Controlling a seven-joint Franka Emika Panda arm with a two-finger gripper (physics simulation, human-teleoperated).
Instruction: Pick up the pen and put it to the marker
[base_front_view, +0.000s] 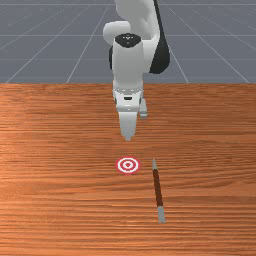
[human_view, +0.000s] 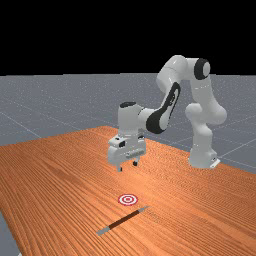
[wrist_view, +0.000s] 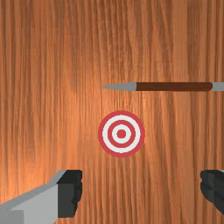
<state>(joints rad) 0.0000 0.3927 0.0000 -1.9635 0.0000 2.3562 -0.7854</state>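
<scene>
Gripper released, spread wide, likely to straddle pen; pen lies ungrasped beyond marker, so shift over first.

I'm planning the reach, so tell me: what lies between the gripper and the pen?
The red-and-white marker lies between the open gripper and the pen, seen in the wrist view.
</scene>
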